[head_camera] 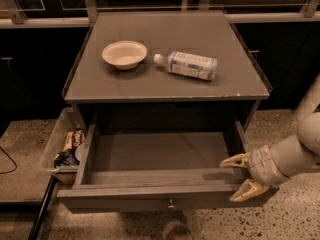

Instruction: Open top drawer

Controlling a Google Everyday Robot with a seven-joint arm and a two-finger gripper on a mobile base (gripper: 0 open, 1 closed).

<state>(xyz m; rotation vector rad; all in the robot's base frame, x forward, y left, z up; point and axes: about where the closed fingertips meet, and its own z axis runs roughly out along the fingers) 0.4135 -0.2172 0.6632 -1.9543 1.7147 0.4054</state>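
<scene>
Top drawer: the top drawer (pixel 150 198) is pulled well out of the grey cabinet, its front nearest the camera, and we're looking straight down into it.
Knob: a small round metal knob (pixel 171 203) sits at the centre of the drawer front.
Inside: a bare grey box floor, nothing lying in it.
Gripper: the gripper (pixel 241 176) is low on the right, right at the drawer's front right corner.
Jaws: spread apart and pinching nothing. One pale fingertip (pixel 234 160) reaches over by the drawer's right wall, the other sits lower, at the end of the drawer front. Whether either one touches the wood, I can't tell.
Arm: the pale arm (pixel 295 151) comes in from the right edge, over the speckled floor (pixel 290 219).
Surface: the cabinet's top surface (pixel 165 86) carries a shallow cream bowl (pixel 124 54) and, just to its right, a clear plastic bottle (pixel 189 65) lying on its side, cap pointing at the bowl.
Left side: a clear bin (pixel 54 143) holding packets is tucked against the cabinet, beside the drawer's left wall.
</scene>
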